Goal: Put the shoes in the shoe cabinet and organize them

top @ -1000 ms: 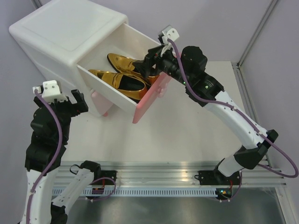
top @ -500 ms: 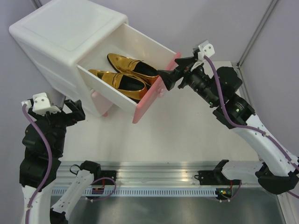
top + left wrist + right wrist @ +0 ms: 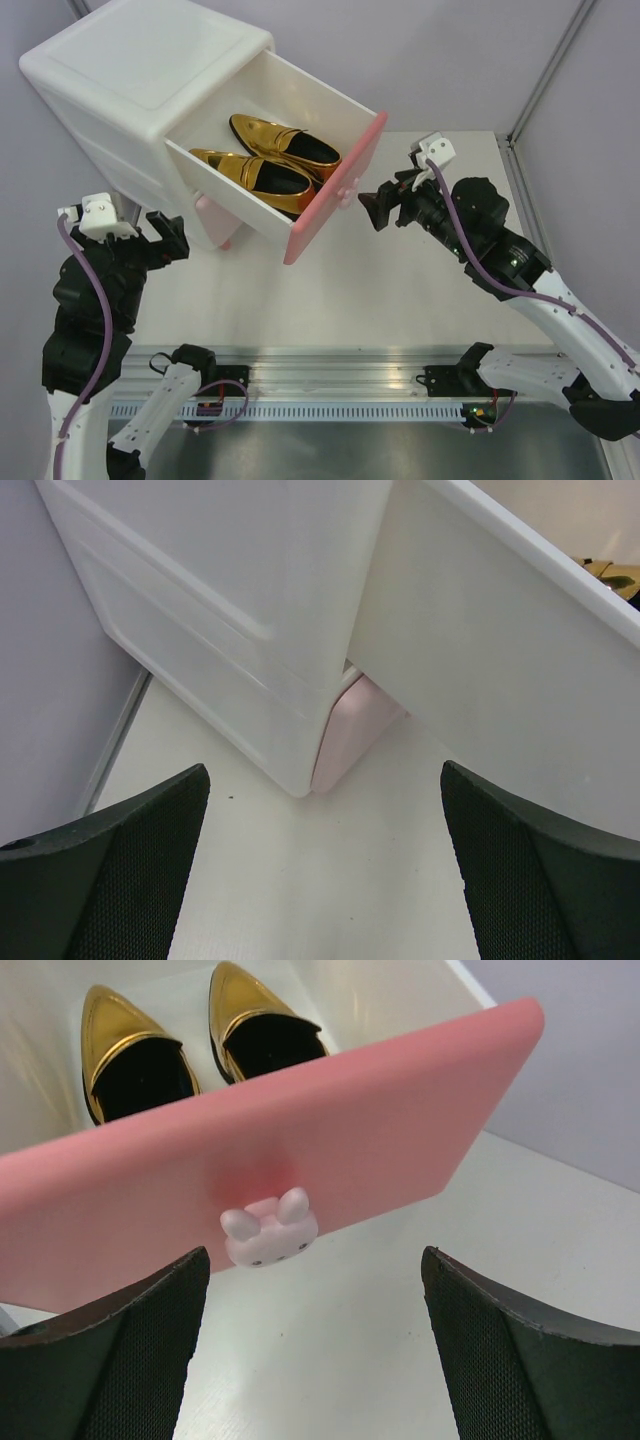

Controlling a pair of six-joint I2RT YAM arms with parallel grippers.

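Hovering: right gripper (image 3: 372, 208), fingers spread, just short of bunny knob (image 3: 268, 1228) | gold loafers (image 3: 140, 1070) lying behind pink drawer front (image 3: 380, 1140), side by side, lengthwise front-to-back, toes pointing away | left gripper (image 3: 172, 235) gaping too

White matte surface (image 3: 400, 290), aluminium rail (image 3: 330, 362) along its near edge, perforated white strip (image 3: 330, 410) just beside the rail, pale lilac backdrop (image 3: 450, 50), slanted metal post (image 3: 552, 70) at right.

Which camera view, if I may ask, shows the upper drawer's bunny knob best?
The right wrist view: the bunny knob faces the camera up close, ears and face clear. The top external view shows only a small pale bump on the pink drawer front; the left wrist view misses it.
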